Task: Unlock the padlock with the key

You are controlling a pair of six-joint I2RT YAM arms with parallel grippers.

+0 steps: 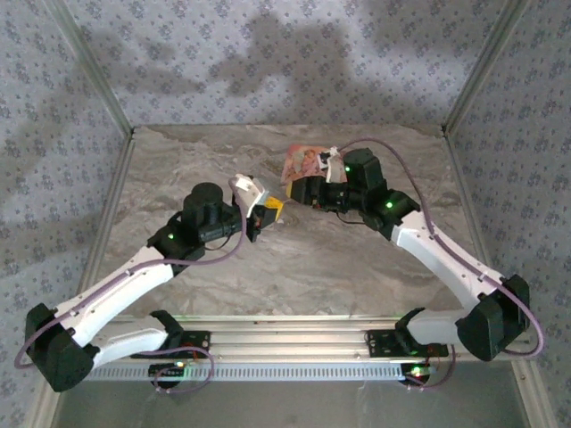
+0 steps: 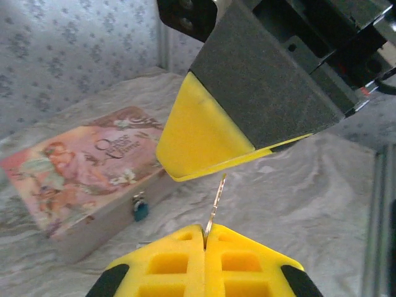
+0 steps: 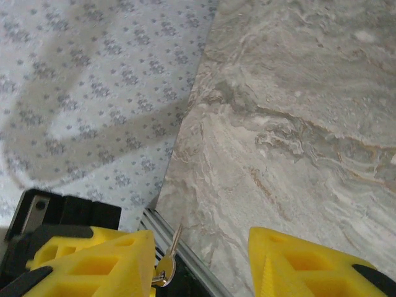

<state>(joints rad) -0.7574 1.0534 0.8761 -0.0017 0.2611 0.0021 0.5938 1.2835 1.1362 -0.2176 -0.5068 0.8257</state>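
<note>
- Slippage of the key (image 2: 216, 197) is the nearest hazard. The left gripper (image 2: 204, 234) pinches only its lower end, and the thin blade stands free above the pads. A sideways nudge would probably twist it in the grip or drop it onto the table (image 1: 357, 259).
- Collision is the second hazard. A yellow pad (image 2: 198, 133) of the right gripper (image 3: 201, 241) hangs just above the blade tip in the left wrist view. If the right jaws shut off-centre, they would likely knock or bend the key rather than seat it.
- Misalignment is the far hazard. A key held at a tilt would likely miss the small keyway and push the hanging padlock (image 2: 140, 209) aside.
- Left gripper state: jaws fully together, clamped on the key, with the blade pointing away from the wrist.
- Right gripper state: jaws apart, with a clear gap between the pads, and nothing gripped. In the right wrist view the key sits inside that gap, close against one pad. Whether metal touches that pad cannot be told from this angle.
- Padlock location: the small teal lock hangs at the front face of the pink box (image 2: 80, 164), beyond both grippers toward the back of the table. It is apart from the key, which is not yet inserted.
</note>
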